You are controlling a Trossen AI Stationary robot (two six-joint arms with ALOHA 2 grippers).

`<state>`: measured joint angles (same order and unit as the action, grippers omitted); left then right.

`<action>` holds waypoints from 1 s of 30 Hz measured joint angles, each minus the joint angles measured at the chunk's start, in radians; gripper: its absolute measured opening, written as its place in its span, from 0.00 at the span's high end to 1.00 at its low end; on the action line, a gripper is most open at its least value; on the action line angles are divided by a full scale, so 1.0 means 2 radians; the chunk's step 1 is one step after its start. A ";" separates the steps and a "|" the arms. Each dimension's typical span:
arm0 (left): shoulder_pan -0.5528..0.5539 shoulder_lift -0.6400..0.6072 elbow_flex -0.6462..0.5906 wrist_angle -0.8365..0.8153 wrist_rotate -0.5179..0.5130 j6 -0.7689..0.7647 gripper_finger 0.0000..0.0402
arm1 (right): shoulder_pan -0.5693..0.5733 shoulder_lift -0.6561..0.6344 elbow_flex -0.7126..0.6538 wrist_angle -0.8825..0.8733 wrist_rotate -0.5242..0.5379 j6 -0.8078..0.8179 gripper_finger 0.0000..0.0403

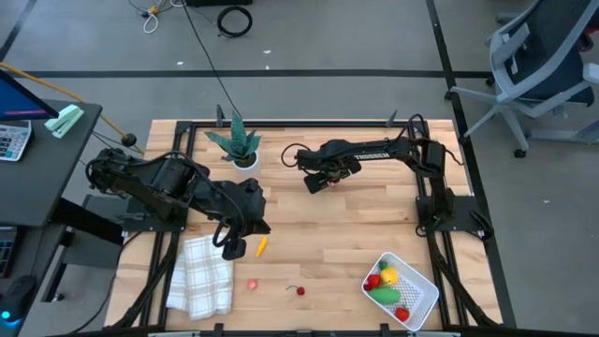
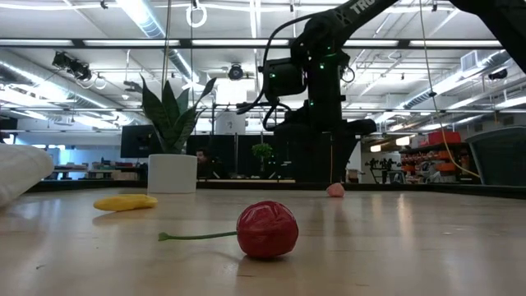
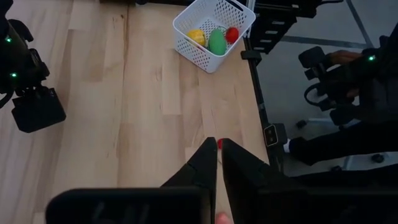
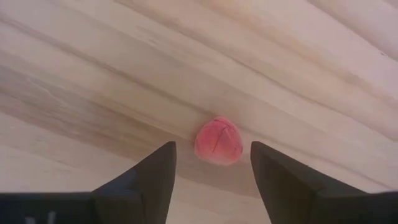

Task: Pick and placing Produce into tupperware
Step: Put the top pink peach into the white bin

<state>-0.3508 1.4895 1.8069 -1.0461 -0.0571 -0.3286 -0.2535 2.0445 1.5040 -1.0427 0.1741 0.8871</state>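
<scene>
The right gripper [image 4: 211,165] hangs low over the far middle of the table [image 1: 337,234], its fingers spread with a small pink fruit [image 4: 217,140] lying on the wood between them. The left gripper [image 3: 219,155] sits by the checked cloth [image 1: 201,276], its fingers nearly pressed together, a thin orange piece [image 1: 261,246] just beside it. A cherry [image 2: 266,229] lies near the front edge, and the white basket [image 1: 426,292] at the front right corner holds yellow, green and red pieces

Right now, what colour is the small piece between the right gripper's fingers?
Pink, clearest in the right wrist view.
</scene>
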 joint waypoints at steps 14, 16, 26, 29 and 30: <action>0.000 0.000 0.000 0.001 0.000 -0.013 0.94 | 0.000 0.001 -0.046 0.021 -0.013 0.008 0.47; 0.000 0.000 0.000 0.001 0.000 -0.013 0.95 | 0.000 0.001 -0.049 0.027 -0.011 0.015 0.47; 0.000 0.000 0.000 0.001 0.000 -0.010 0.93 | 0.000 0.001 -0.051 0.064 0.004 0.014 0.47; 0.000 0.000 0.000 0.001 0.000 -0.010 0.94 | 0.000 0.001 -0.051 0.066 0.004 0.014 0.47; 0.000 0.000 0.000 0.001 0.000 -0.010 0.95 | 0.000 0.001 -0.051 0.066 0.004 0.013 0.47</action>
<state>-0.3508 1.4899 1.8069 -1.0447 -0.0574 -0.3477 -0.2531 2.0457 1.4014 -0.9107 0.1822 0.9122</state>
